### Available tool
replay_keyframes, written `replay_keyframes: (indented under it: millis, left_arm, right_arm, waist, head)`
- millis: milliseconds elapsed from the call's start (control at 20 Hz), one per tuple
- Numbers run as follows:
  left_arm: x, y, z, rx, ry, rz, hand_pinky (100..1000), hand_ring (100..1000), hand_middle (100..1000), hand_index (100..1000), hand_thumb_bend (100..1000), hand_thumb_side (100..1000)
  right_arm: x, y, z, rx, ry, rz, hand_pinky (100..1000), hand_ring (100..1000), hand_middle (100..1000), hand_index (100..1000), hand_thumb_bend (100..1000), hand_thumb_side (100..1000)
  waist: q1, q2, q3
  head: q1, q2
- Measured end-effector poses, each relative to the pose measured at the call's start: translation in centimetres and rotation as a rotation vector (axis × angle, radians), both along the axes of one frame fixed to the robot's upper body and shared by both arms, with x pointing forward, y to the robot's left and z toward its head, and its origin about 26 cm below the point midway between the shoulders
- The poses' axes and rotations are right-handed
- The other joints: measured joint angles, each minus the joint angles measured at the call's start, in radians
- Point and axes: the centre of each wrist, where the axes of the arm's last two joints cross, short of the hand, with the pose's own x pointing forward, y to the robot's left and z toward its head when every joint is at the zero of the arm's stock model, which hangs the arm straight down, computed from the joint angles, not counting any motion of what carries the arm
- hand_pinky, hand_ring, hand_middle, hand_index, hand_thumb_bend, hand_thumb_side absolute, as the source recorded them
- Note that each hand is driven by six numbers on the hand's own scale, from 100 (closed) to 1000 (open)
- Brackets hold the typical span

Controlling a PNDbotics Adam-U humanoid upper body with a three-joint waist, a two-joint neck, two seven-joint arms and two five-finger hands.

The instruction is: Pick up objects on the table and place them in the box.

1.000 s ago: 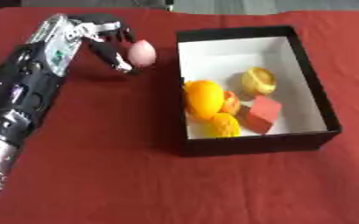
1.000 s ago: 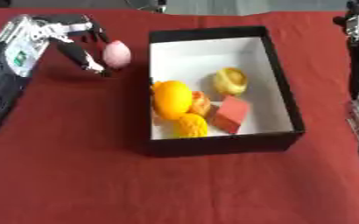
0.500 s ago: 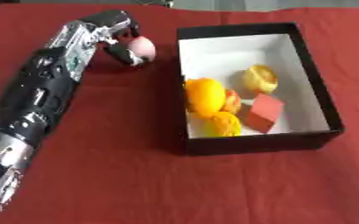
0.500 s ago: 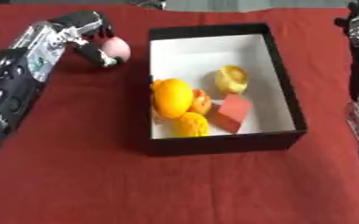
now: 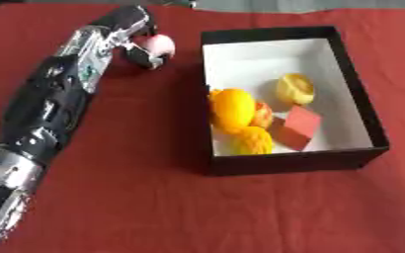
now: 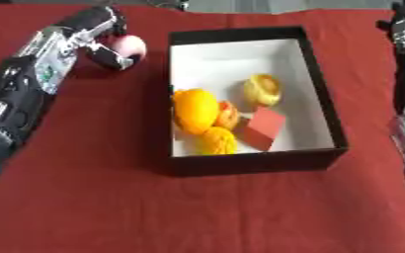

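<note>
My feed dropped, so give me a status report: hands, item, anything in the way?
Left hand curled round pink ball, left of the box. Right hand partly visible, with its arm, at the right edge. Box wall between ball and interior.

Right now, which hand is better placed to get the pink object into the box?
Left. The left hand is curled round the pink object just beside the box; the right arm shows only at the far edge.

Both head eyes look obliquely down — out to the table's far edge — sharing the box [image 5: 361, 118].
</note>
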Motion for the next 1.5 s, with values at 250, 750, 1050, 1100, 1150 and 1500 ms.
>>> replay_keyframes:
  millis: [250,750,1050,1100,1150,1500]
  left_arm:
    - [-2.2,-0.4,3.7,-0.03,-0.078,-0.1,583,624,583,457,328,198]
    - [-10.8,-5.7,9.6,-0.135,-0.157,-0.434,570,612,572,458,268,200]
    - [-13.6,-9.9,8.9,-0.109,-0.057,-0.611,569,611,571,461,246,222]
    - [-13.7,-10.4,8.6,-0.1,-0.04,-0.627,569,611,571,461,244,223]
    - [-13.7,-10.9,8.3,-0.09,-0.024,-0.638,569,610,570,462,241,230]
    - [-11.9,-13.3,5.1,0.005,0.079,-0.639,574,611,570,470,246,245]
  right_arm:
    - [0.0,-0.3,0.1,-0.001,-0.005,-0.009,958,805,867,919,100,670]
    - [-0.2,-1.0,0.2,-0.002,-0.009,-0.031,957,805,867,919,100,661]
    - [-0.2,-1.0,0.2,-0.001,-0.012,-0.032,956,805,866,918,100,658]
    - [-0.2,-1.0,0.2,-0.001,-0.012,-0.032,956,805,866,918,100,658]
    - [-0.2,-1.0,0.3,-0.001,-0.012,-0.032,956,805,866,918,100,663]
    - [-0.2,-1.0,0.4,-0.001,-0.015,-0.031,956,805,866,918,100,656]
  waist:
    - [0.004,-0.001,0.01]
    - [0.005,-0.012,0.027]
    - [0.004,-0.019,0.022]
    - [0.004,-0.02,0.021]
    - [0.004,-0.022,0.021]
    - [0.008,-0.022,0.008]
  head:
    - [-0.015,0.0]
    - [-0.033,0.0]
    - [-0.044,0.0]
    - [-0.045,0.0]
    - [-0.045,0.0]
    - [-0.057,0.0]
